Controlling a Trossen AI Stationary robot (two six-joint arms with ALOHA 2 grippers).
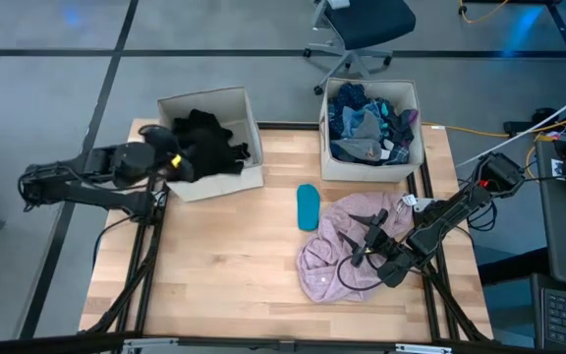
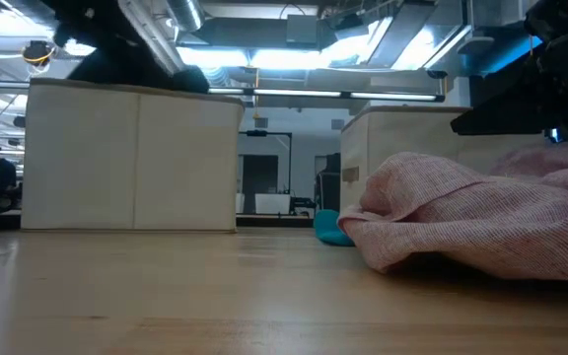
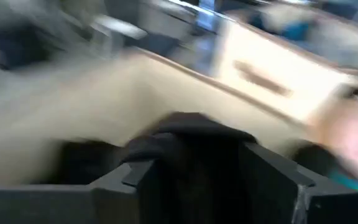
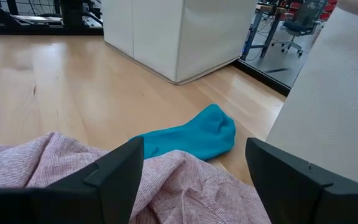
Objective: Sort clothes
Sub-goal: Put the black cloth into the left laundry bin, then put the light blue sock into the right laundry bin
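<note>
A: Where are the grippers?
B: The left gripper [image 1: 173, 163] sits over the left beige box's [image 1: 226, 183] rim, fingers apart around a black garment [image 3: 191, 140]; whether it grips, I cannot tell. The right gripper [image 1: 362, 258] is spread wide over the pink garment [image 1: 347, 246], holding nothing.
A: Open room?
B: Bare wooden table [image 1: 224, 265] front-left; a teal sock [image 1: 307, 206] lies between the boxes

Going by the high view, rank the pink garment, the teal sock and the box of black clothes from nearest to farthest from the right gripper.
1. Pink garment: directly under the right gripper.
2. Teal sock: on bare wood beside the garment, toward the table's middle.
3. Box of black clothes: far corner, on the left arm's side.
</note>
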